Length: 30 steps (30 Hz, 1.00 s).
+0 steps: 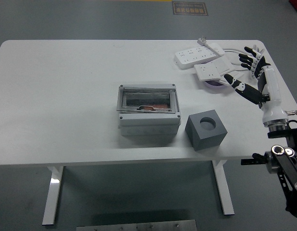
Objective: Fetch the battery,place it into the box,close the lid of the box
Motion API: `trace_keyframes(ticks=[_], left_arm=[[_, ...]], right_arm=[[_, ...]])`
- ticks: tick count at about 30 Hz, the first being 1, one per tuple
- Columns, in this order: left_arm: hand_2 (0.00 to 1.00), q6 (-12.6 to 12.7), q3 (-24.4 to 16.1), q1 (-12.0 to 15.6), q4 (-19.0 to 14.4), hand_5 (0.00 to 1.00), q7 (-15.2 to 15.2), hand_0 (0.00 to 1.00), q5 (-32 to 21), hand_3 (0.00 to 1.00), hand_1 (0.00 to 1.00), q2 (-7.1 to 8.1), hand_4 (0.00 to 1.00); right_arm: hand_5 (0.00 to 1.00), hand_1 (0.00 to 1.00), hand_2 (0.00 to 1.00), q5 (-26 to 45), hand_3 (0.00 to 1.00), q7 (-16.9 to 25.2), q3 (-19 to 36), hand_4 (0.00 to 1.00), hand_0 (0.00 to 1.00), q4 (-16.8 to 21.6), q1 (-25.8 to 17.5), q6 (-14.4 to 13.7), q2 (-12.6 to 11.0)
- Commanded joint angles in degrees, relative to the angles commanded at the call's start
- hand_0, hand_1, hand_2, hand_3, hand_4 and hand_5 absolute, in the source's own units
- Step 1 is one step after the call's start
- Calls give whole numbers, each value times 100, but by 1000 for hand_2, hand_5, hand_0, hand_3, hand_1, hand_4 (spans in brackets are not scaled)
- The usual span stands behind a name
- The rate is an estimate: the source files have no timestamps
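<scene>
Even, bright overhead light, no glare on the white worktop (67, 96). Soft short shadows only. Focus sharp, slight softness at edges.

Clutter on the white table (67, 96)

2 power strips (199, 54) far right; grey block (206, 130) with round hole near front edge.

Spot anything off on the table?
Two power strips lie piled askew at the far right corner, one resting on a purple thing. No battery is visible. The box sits squarely, the grey block at an angle. Right hand is open, holding nothing.
</scene>
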Motion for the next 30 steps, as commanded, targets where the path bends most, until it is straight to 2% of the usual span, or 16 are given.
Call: trace_keyframes(ticks=[1,2,6,7,15,19,20,25,26,30], left_arm=[[570,3,6,3,0,2,-3,625,-9,567,689,1,536],[570,6,12,5,1,2,-7,627,-18,568,689,2,537],[570,13,27,9,3,2,-18,627,-37,568,689,7,537],[571,15,35,8,4,2,-25,626,-47,571,690,9,537],[571,16,49,-1,9,2,-40,626,-61,573,690,4,538],[571,15,43,-3,10,2,-37,626,-53,573,690,5,538],[572,13,45,-4,10,2,-38,626,-56,573,690,5,537],[572,2,45,-10,10,2,-35,626,-59,573,690,-2,537],[572,-3,48,-12,11,2,-36,627,-64,576,691,-4,538],[572,-18,49,-22,13,2,-36,627,-70,576,691,-7,538]], right_arm=[[550,853,883,38,971,-2,1,998,853,10,-4,5,0],[326,859,878,74,971,-2,4,998,830,21,-7,8,0],[326,859,878,311,971,7,19,998,830,74,-24,47,-8],[246,867,878,413,965,19,18,988,802,85,-25,69,-15],[245,858,870,1002,938,177,37,979,787,246,-36,103,-40],[245,858,870,1042,938,188,34,979,787,304,-39,89,-46],[277,817,826,1045,895,188,34,983,761,308,-40,87,-48],[277,817,826,1041,895,177,31,983,761,299,-46,81,-54],[295,782,808,1037,853,173,31,979,740,293,-48,80,-55],[295,782,808,1030,853,159,27,979,740,273,-55,62,-61]])
